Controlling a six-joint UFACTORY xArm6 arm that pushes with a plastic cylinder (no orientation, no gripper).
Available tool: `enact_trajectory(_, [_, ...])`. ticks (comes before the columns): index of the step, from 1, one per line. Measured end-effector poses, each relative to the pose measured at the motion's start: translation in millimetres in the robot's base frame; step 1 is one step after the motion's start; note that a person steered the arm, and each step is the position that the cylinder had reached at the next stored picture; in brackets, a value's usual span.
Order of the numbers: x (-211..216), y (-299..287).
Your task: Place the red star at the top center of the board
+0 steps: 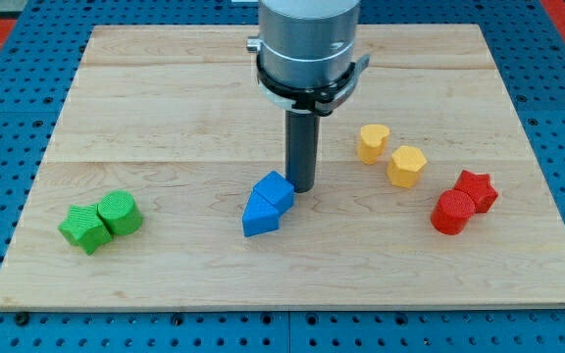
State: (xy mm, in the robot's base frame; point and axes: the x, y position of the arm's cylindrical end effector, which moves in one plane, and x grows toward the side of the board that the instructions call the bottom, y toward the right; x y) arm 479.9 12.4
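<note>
The red star (478, 188) lies at the view's right, touching a red round block (451, 212) just below-left of it. My tip (301, 188) is at the board's middle, right against the upper right of two touching blue blocks (267, 205). The star is far to the right of my tip. The arm's grey body (308, 44) hangs over the board's top centre.
Two yellow blocks, a heart-like one (372, 142) and a hexagonal one (406, 166), lie between my tip and the red blocks. A green star-like block (85, 227) and a green round block (120, 212) touch at the lower left. The wooden board (165, 88) sits on blue pegboard.
</note>
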Motion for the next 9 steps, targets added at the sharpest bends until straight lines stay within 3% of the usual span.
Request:
enact_trajectory(2, [27.6,-27.3])
enact_trajectory(5, [14.1,-19.7])
enact_trajectory(8, [13.0,13.6])
enact_trajectory(9, [28.1,77.1])
